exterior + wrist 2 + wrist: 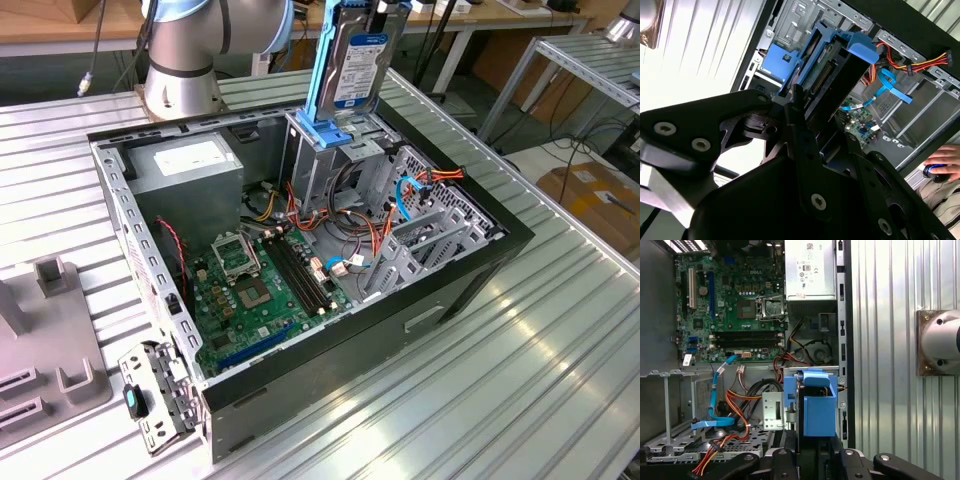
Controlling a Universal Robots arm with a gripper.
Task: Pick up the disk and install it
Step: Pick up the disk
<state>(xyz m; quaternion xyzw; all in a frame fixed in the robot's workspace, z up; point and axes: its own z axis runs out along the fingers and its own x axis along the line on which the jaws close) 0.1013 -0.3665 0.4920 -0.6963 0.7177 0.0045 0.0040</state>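
Grips the disk (358, 62) at its upper end with the gripper (815, 120) closed on its two flat faces, keeping it upright and edge-down, apparently to line it up for a straight drop into the metal drive cage (318, 165) of the open computer case (470, 275). Hangs at the cage mouth, lower blue end at the rim; touching or just clear, cannot tell. Has free air above, but below only a tight slot between cage walls, with orange cables (440, 178) just beside and the power supply box (190, 165) near.
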